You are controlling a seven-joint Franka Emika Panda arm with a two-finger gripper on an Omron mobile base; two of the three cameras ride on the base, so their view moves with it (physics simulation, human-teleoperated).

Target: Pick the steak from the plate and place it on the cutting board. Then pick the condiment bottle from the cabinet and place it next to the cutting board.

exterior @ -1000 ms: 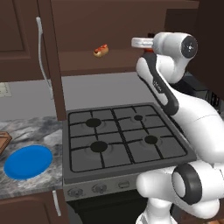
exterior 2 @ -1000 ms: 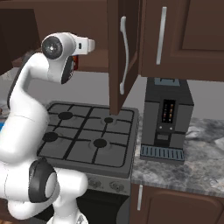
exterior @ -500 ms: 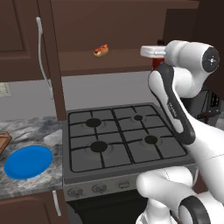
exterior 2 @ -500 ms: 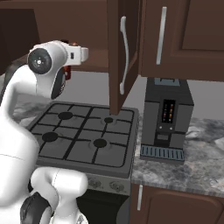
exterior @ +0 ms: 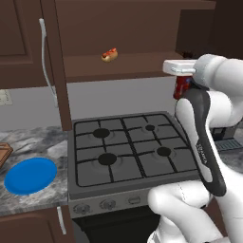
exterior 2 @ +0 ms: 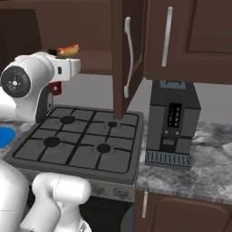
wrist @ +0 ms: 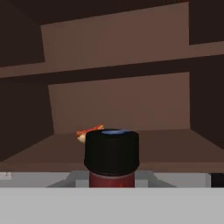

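Cabinet (exterior: pixel 118 28) doors stand open above a black stove (exterior: pixel 130 152), with a blue plate (exterior: pixel 31 174) on the counter to its left, while the gripper (exterior: pixel 182 83) is clamped on the condiment bottle (wrist: pixel 112 157), out from the shelf bearing a hot dog (exterior: pixel 109 55).

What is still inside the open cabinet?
On the cabinet shelf lies a hot dog. The condiment bottle is held in front of the shelf; the gripper and arm cover the shelf's right end.
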